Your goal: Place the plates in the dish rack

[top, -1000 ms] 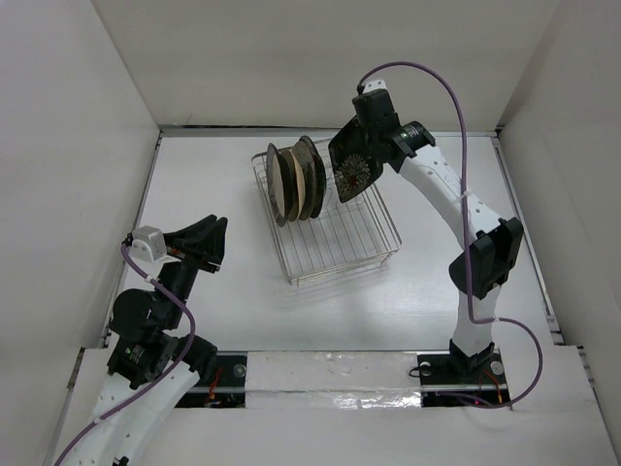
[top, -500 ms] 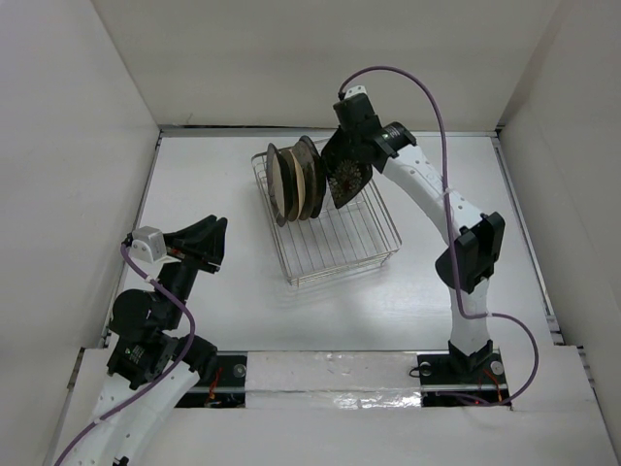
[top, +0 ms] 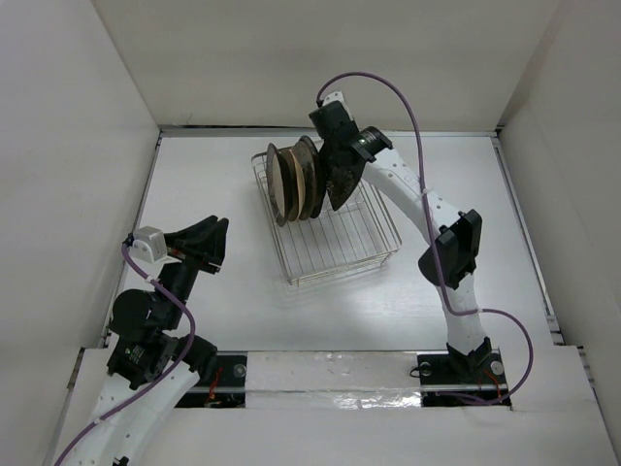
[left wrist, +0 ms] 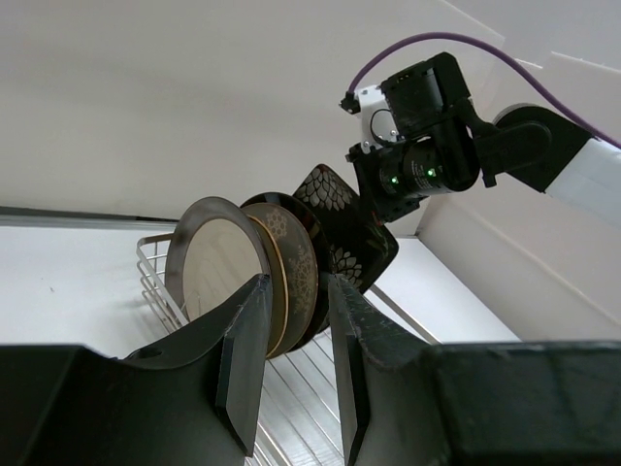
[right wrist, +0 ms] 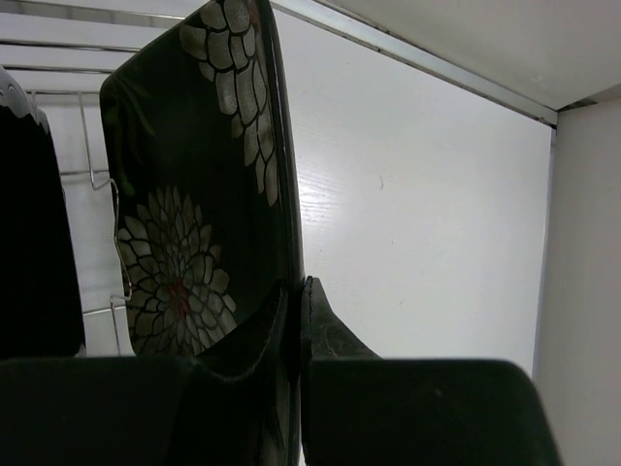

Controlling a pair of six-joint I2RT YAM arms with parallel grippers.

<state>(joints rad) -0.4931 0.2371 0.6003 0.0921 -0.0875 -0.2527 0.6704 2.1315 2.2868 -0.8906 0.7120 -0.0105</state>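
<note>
The silver wire dish rack (top: 340, 238) stands in the middle of the table. Round plates (top: 294, 181) stand upright in a row at its far left end; the front one is dark-rimmed with a cream centre (left wrist: 215, 260). My right gripper (top: 340, 153) is shut on the top edge of the black square floral plate (top: 343, 180), holding it upright over the rack, close beside the row's right end. The plate fills the right wrist view (right wrist: 179, 243) between my pinched fingers (right wrist: 296, 291). My left gripper (top: 209, 243) is open and empty, left of the rack, aimed at it (left wrist: 296, 286).
White walls enclose the table on three sides, with a metal strip (top: 243, 128) along the back edge. The near part of the rack (top: 335, 257) holds no plates. The right arm's purple cable (top: 412, 126) loops above the rack's right side.
My right arm has swung left with the square plate, from the rack's far right corner to just beside the standing plates, and turned it more edge-on. The left arm has not moved.
</note>
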